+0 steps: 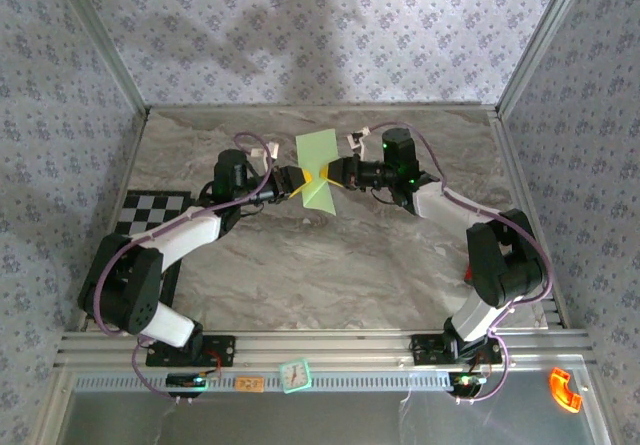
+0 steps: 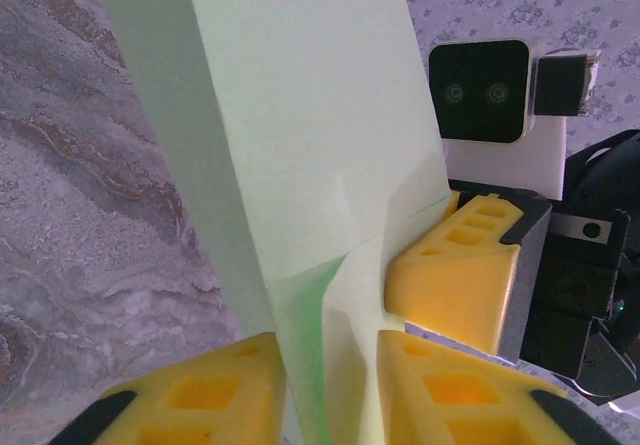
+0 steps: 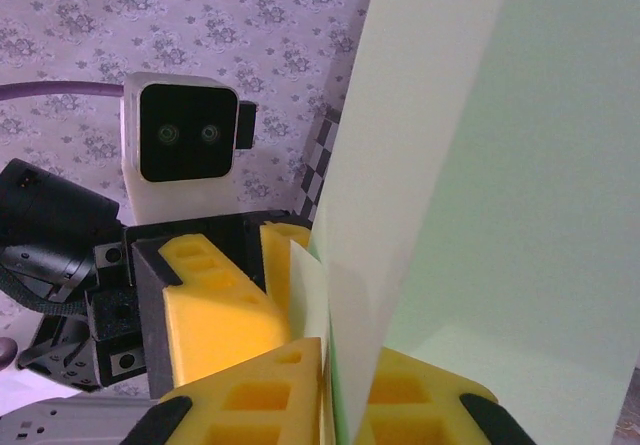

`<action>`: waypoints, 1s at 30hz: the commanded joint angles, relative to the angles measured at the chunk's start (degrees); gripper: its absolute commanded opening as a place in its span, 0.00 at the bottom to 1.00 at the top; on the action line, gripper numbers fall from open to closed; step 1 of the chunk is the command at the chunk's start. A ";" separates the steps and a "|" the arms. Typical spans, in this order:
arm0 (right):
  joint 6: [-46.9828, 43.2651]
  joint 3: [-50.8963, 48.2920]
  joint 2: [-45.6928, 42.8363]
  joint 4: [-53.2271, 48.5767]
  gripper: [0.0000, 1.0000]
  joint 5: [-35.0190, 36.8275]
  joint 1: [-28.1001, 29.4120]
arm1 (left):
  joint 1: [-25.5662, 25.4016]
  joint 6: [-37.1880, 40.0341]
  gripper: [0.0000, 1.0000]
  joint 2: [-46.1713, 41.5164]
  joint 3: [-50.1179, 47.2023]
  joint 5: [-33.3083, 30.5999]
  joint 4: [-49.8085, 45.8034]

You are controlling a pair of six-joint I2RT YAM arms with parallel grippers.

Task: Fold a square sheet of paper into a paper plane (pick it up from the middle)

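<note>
the creased sheet of paper (image 1: 318,165) hangs on edge above the middle of the surface (image 1: 350,265), with its long axis running far to near. the right claw (image 3: 345,375) is clenched on its waist from the right. the left claw (image 2: 330,375) faces it from the left, fingers close on either side of the same fold. i can't tell whether they truly pinch. both arms are equally near.

Arms reach inward; left tool (image 1: 299,185) and right tool (image 1: 333,176) meet tip to tip, only the right pinching the sheet of paper (image 1: 318,153).
</note>
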 commanded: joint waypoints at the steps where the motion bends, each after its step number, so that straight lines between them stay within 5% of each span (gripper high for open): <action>1: -0.38 -0.07 0.15 -1.62 0.13 -0.66 -0.30 | 0.19 1.26 0.26 0.72 0.74 0.41 1.20; 7: -2.43 -0.06 -0.39 -5.06 0.19 0.95 -0.65 | 0.36 1.52 0.17 1.10 0.98 0.19 0.71; 13: -5.35 -1.62 -3.05 -12.05 0.36 8.47 -3.06 | 0.99 3.59 0.13 0.99 0.98 -1.25 -2.66; 17: -5.49 -4.30 -5.89 -14.00 0.50 14.68 -5.67 | 1.32 9.80 0.12 0.12 2.66 -4.63 -13.11; 22: -6.60 -6.91 -9.56 -17.48 0.60 22.85 -8.31 | 1.25 22.17 0.10 -0.97 8.46 -16.27 -35.66; 30: -10.12 -6.66 -12.87 -26.76 0.64 36.27 -8.48 | -0.98 34.11 0.09 1.98 20.88 -47.51 -63.83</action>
